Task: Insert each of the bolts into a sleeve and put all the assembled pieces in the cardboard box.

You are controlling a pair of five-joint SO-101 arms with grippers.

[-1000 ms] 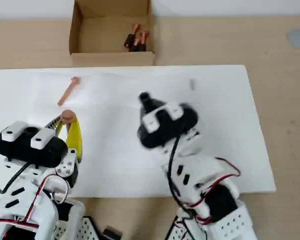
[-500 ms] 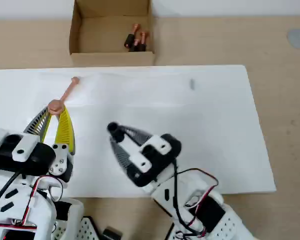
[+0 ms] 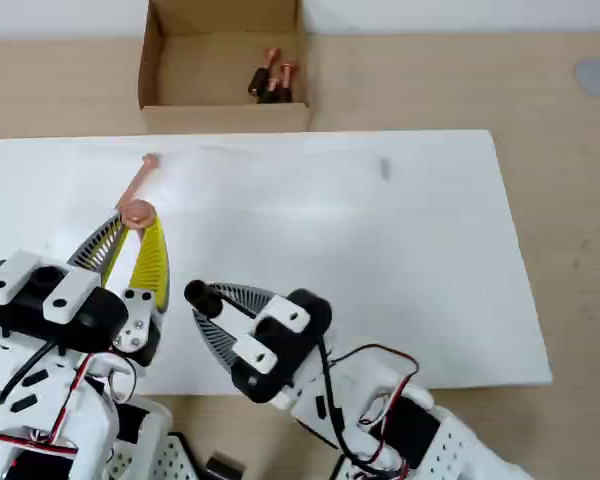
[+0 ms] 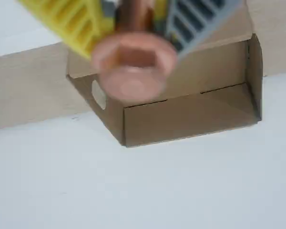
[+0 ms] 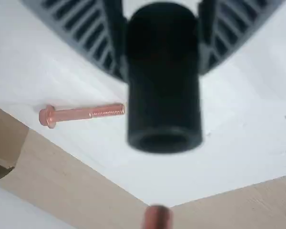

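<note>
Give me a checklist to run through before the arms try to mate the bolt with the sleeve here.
1. Grip on the copper bolt by the left claw: ok, pinched between its fingers.
2. Grip on the black sleeve by the right claw: ok, and its open end looks unblocked.
3. Bolt lined up with the sleeve's bore: not ok, the two are apart over the white sheet.
4. Threaded end facing the sleeve: cannot tell.
5. Clearance from the loose bolt: cannot tell, it lies on the sheet right beyond the left claw.
6. Room in the cardboard box: ok, the assembled pieces sit in one corner.
</note>
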